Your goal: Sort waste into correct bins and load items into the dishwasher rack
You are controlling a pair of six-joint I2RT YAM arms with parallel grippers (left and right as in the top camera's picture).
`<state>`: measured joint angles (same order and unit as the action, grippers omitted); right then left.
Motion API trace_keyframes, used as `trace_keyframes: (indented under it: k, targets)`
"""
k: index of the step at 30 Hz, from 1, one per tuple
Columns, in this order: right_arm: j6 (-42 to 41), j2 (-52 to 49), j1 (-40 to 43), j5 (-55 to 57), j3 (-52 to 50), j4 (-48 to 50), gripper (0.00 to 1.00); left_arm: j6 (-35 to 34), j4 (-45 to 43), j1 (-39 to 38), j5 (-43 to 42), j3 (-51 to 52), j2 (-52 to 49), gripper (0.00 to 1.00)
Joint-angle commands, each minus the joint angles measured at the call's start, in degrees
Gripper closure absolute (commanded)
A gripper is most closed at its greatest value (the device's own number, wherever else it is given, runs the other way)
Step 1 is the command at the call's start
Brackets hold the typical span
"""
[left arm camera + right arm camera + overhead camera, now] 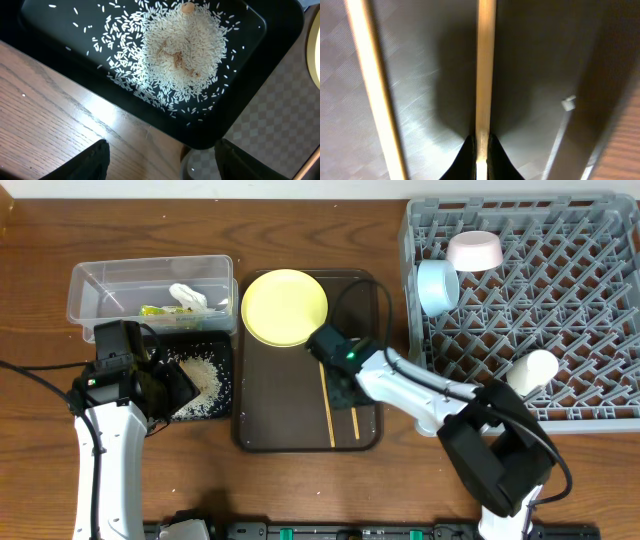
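A: Fingers [462,164] of the right gripper [481,150]: pressed together on one chopstick [485,75], which runs straight out between them. Why that hold?

B: Probably because a thin stick lying flat on the brown tray [290,415] offers only its sides. A pinch across its width is the grip likeliest to lift it. The second chopstick [370,75] lies alongside, apart from the first and untouched.

A: And the left gripper [160,167]?

B: Its fingers are well apart and hold nothing. It hovers over a corner of the black tray [270,70], where the rice [180,55] sits heaped. I judge it to be parked clear of the other arm's work.

A: The remaining things?

B: The wrapper [158,310] and tissue [188,296] lie in the clear tub [100,280]. The blue bowl [437,287] and white bowl [474,250] lean among the pegs of the rack [580,300], presumably so the pegs prop them. The cup [533,370] is toward the rack's near side. The yellow plate [285,307] rests at the far end of the brown tray, not yet loaded.
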<state>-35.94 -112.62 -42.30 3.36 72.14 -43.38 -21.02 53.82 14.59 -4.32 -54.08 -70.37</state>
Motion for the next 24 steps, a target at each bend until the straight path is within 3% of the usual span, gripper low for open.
trace_keyframes:
  k: [1,9,17,24]
  targets:
    - [0.3,-0.9,2.6,0.9,-1.3,-0.1,0.99,-0.3,0.3,0.2,0.3,-0.3,0.0,0.30]
    - [6.3,1.8,6.0,-4.1,0.3,-0.9,0.99,-0.3,0.4,0.2,0.3,-0.3,0.0,0.30]
    - [15.4,16.3,10.5,-4.0,2.1,-3.2,0.99,-0.3,0.4,0.2,0.3,-0.3,0.0,0.30]
    - [21.6,25.5,19.1,-1.2,2.1,-8.9,0.99,-0.3,0.3,0.2,0.3,-0.3,0.0,0.30]
